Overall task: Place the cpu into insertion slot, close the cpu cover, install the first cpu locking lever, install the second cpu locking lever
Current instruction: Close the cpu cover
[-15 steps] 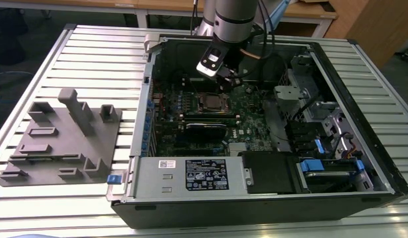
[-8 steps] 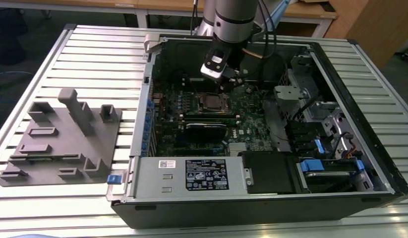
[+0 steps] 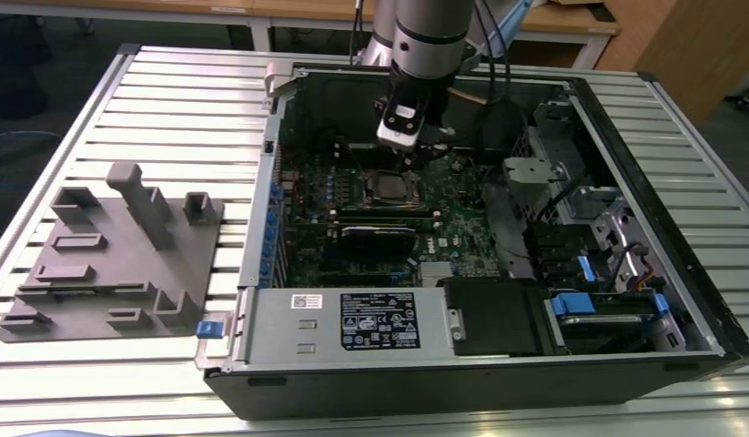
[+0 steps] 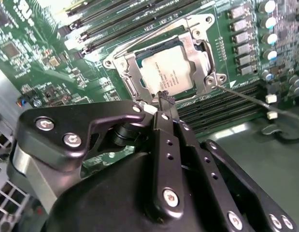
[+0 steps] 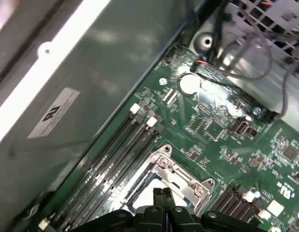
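cpu [image 4: 171,72] just beside end effector [image 4: 164,98]

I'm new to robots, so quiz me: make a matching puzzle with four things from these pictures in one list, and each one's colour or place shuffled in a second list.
Things:
1. cpu
2. gripper
3. motherboard
4. grey tray

Descriptions:
A. green
B. on the table, at the exterior view's left of the computer case
C. black, shut, its tip close to the edge of the metal cover
D. pale silver, lying under the metal cover

Pairs: 1-D, 2-C, 3-A, 4-B
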You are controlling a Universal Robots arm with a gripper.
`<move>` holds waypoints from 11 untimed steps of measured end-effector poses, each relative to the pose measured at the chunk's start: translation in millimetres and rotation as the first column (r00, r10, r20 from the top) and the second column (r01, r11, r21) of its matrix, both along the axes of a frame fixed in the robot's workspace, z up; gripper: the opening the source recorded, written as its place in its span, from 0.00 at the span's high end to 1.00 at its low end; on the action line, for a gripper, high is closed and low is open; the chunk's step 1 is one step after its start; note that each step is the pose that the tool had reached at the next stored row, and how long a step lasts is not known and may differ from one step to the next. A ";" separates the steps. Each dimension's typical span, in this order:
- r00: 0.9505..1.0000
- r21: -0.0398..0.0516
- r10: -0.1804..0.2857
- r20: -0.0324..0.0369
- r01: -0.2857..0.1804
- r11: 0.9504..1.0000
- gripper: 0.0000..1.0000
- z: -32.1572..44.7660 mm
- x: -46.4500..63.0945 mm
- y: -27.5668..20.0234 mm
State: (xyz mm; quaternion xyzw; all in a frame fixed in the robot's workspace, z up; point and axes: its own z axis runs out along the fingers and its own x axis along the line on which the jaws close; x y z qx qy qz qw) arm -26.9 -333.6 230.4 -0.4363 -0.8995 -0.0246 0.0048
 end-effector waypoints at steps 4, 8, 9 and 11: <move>0.998 0.000 0.061 0.000 -0.061 0.998 0.89 -0.1 0.0 0.0; 0.992 0.000 0.123 0.000 -0.123 0.992 0.89 -0.1 0.0 0.0; 0.990 0.000 0.139 0.000 -0.139 0.990 0.89 -0.1 0.0 0.0; 0.986 0.000 0.170 0.000 -0.170 0.986 0.89 -0.2 0.0 0.0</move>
